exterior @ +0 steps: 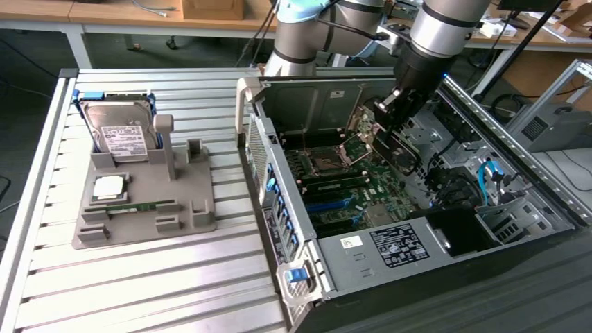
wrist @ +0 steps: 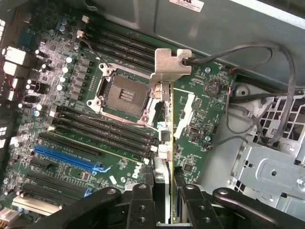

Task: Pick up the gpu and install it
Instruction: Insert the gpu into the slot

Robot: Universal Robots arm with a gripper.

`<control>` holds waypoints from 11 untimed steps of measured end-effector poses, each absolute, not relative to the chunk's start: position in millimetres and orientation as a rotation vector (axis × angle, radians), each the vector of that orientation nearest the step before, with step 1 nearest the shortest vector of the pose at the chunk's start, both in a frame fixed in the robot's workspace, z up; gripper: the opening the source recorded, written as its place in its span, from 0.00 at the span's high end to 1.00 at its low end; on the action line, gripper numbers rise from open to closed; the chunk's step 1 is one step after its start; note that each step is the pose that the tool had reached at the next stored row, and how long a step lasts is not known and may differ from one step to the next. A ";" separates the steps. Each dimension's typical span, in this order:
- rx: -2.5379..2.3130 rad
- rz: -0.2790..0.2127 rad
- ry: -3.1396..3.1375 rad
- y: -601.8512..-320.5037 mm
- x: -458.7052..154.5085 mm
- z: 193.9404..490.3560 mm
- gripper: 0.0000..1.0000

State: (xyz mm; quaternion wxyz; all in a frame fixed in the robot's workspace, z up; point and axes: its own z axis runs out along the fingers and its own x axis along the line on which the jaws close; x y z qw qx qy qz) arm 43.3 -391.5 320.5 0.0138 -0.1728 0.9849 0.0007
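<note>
The gpu (wrist: 169, 64) is seen edge-on in the wrist view, its silver bracket at the far end and its thin board running back between my fingers (wrist: 142, 200). My gripper (wrist: 164, 193) is shut on it. In the exterior view the gripper (exterior: 390, 116) hangs inside the open computer case (exterior: 389, 250), holding the dark gpu (exterior: 398, 147) upright just above the motherboard (exterior: 342, 187). The card hovers beside the empty CPU socket (wrist: 121, 93), above the green motherboard (wrist: 200, 109). Whether its lower edge touches a slot I cannot tell.
A grey fixture (exterior: 138, 208) on the slatted table (exterior: 138, 291) at the exterior view's left holds a hard drive (exterior: 125, 135), a CPU (exterior: 108, 186) and a memory stick (exterior: 138, 206). Black cables (wrist: 257, 52) and a metal drive cage (wrist: 271, 176) crowd one side of the case.
</note>
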 end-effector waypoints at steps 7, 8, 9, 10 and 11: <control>-0.580 0.003 3.060 -391.5 43.3 320.3 0.73; -0.588 0.003 3.058 -391.5 43.3 320.3 0.73; -0.595 0.003 3.057 -391.5 43.3 320.2 0.73; -0.603 0.003 3.055 -391.5 43.3 320.2 0.73; -0.609 0.003 3.054 -391.5 43.3 320.1 0.73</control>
